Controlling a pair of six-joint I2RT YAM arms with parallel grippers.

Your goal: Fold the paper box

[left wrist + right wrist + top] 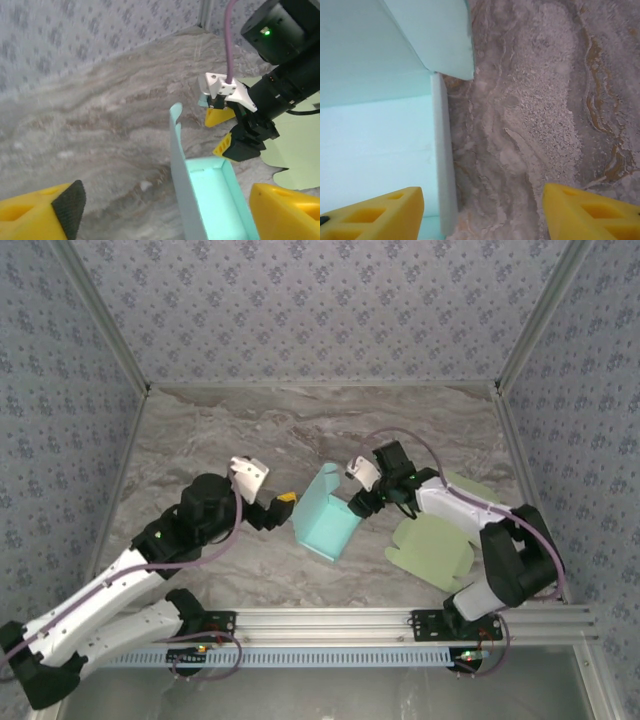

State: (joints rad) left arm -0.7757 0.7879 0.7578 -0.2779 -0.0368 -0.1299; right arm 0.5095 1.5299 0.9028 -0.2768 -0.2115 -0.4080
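Top external view: the teal paper box (pixel 325 512) stands open near the middle of the marbled desk (pixel 220 440), with a flat pale-green sheet (pixel 432 550) lying at its 4 o'clock.
Left end effector (pixel 283 506): just at the box's 9 o'clock, jaws spread wide and gripping nothing.
Left wrist view: the box's open end sits between the yellow fingers (pixel 40 215) — whether it touches either one, I cannot tell.
Right end effector (pixel 358 502): at the box's 2 o'clock corner, jaws parted.
Right wrist view: one box wall edge stands between the fingers (pixel 592 212), nearer the other one — not pinched.
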